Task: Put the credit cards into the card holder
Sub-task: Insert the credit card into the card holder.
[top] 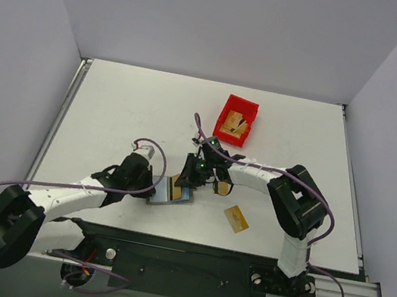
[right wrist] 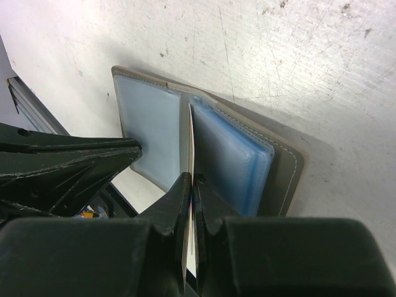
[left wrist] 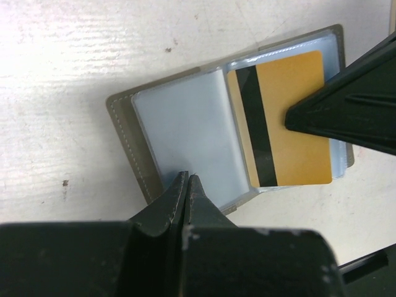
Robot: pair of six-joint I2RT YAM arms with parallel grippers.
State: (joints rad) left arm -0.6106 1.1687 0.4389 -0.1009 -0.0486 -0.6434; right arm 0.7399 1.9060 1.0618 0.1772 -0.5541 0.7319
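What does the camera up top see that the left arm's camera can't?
Only the top view shows the red bin and a loose card lying on the table. Only the left wrist view shows the black stripe on the gold card and the clear pockets close up. Both show the open card holder, with the left pincer closed at its edge and the right pincer pinching the gold card.

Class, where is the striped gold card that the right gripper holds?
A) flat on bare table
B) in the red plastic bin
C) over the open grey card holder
C: the black-striped gold card lies across the open grey card holder, pinched by the right gripper.
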